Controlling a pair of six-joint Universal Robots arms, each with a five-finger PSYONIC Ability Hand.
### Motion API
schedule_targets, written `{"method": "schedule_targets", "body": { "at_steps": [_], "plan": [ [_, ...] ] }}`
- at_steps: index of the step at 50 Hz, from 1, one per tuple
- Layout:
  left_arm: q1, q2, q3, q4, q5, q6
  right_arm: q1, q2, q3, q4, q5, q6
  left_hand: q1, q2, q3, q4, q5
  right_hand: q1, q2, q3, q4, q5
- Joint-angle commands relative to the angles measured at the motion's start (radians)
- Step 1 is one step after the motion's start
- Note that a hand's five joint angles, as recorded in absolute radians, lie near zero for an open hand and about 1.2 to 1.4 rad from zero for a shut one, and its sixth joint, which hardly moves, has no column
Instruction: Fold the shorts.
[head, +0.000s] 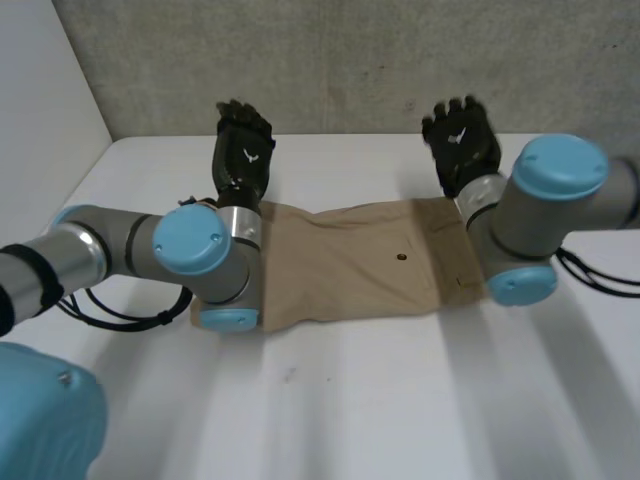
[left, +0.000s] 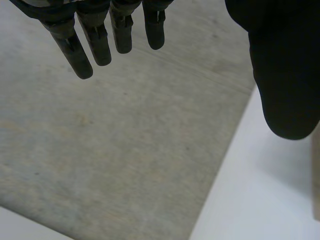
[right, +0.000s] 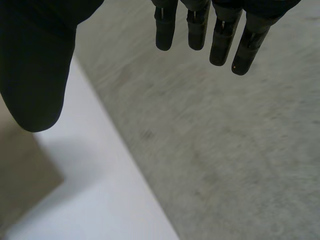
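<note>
Tan shorts (head: 350, 262) lie flat across the white table (head: 330, 400), folded into a long band with a small dark button toward the right end. My left hand (head: 243, 148) is raised above the far left end of the shorts, fingers (left: 95, 45) straight and spread, holding nothing. Over the far right end hovers my right hand (head: 462, 142), its fingers (right: 220, 40) straight too and its palm empty. A corner of the shorts (right: 25, 175) shows beneath the right thumb, and an edge of the tan cloth (left: 316, 175) lies beside the left thumb.
A grey concrete wall (head: 350, 60) rises just behind the table's far edge, close to both hands. A white panel (head: 40, 100) stands at the left. Bare table (head: 400, 420) stretches in front of the shorts.
</note>
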Motion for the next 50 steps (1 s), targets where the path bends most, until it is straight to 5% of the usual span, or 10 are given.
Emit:
{"method": "schedule_targets", "body": {
  "at_steps": [1,13,25,42,44,45,50],
  "plan": [
    [0.024,0.227,-0.236,0.052,-0.008,-0.113,-0.014,-0.274,0.179,0.057,-0.038,0.231,-0.022,-0.028,-0.039,-0.031,-0.045,-0.028,-0.048,-0.033,-0.058,-0.068],
    [0.042,0.547,-0.559,-0.248,0.068,-0.573,-0.151,-0.369,0.482,0.282,-0.152,0.3,0.008,0.002,-0.009,-0.001,-0.015,-0.028,-0.048,-0.033,-0.058,-0.068],
    [0.186,0.663,-0.641,-0.475,0.445,-0.931,-0.232,-0.319,0.604,0.164,-0.268,0.314,-0.009,-0.015,-0.026,-0.018,-0.032,0.22,0.199,0.214,0.189,0.179],
    [0.239,0.673,-0.676,-0.472,0.496,-0.954,-0.228,-0.177,0.56,0.065,-0.274,0.307,-0.012,-0.018,-0.029,-0.021,-0.035,0.54,0.52,0.535,0.509,0.5],
    [0.239,0.674,-0.676,-0.471,0.492,-0.954,-0.225,-0.173,0.555,0.064,-0.274,0.305,-0.015,-0.021,-0.032,-0.024,-0.038,0.818,0.798,0.812,0.787,0.777],
    [0.239,0.674,-0.676,-0.471,0.486,-0.954,-0.225,-0.173,0.554,0.064,-0.274,0.308,-0.015,-0.021,-0.032,-0.024,-0.038,1.19,1.17,1.185,1.16,1.15],
    [0.237,0.679,-0.678,-0.474,0.453,-0.954,-0.238,-0.211,0.555,0.078,-0.251,0.308,-0.015,-0.021,-0.032,-0.024,-0.038,1.194,1.174,1.189,1.163,1.154]
  ]
}}
